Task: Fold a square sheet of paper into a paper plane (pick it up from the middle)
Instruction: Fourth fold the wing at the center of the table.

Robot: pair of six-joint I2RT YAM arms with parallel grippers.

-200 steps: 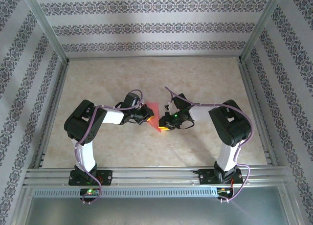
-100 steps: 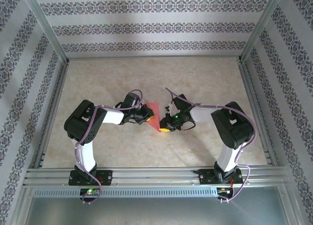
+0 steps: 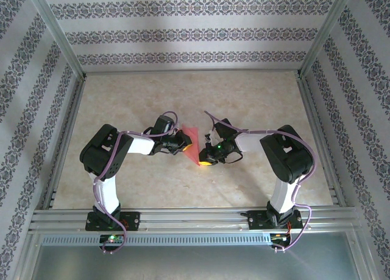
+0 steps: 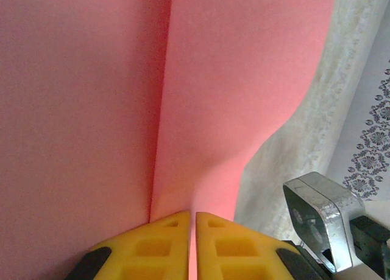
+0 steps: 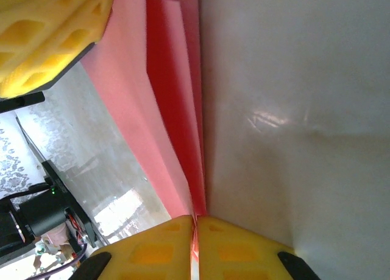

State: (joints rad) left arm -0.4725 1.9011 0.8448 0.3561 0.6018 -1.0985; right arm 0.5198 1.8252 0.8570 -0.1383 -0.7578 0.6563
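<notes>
The square sheet of paper (image 3: pixel 192 136), salmon-pink and folded into a narrow pointed shape, hangs just above the table between my two arms. In the left wrist view the paper (image 4: pixel 244 79) shows a straight lengthwise crease, and my left gripper (image 4: pixel 195 216) is shut on its near edge. My right gripper (image 5: pixel 196 219) is shut on the layered folded edge of the paper (image 5: pixel 177 109), with the left gripper's yellow finger (image 5: pixel 42 36) visible at the upper left. From above, the left gripper (image 3: pixel 188 148) and the right gripper (image 3: pixel 203 162) stand close together at the table's middle.
The beige marbled table (image 3: pixel 201 91) is walled by patterned panels and aluminium rails (image 3: pixel 183 216) along the near edge. Both arm bases sit on that rail. A silver metal block (image 4: pixel 320 216) shows at the right of the left wrist view.
The right gripper's jaws have drawn together onto the paper's edge, and the right arm has shifted slightly. The left gripper and the paper have stayed put.
</notes>
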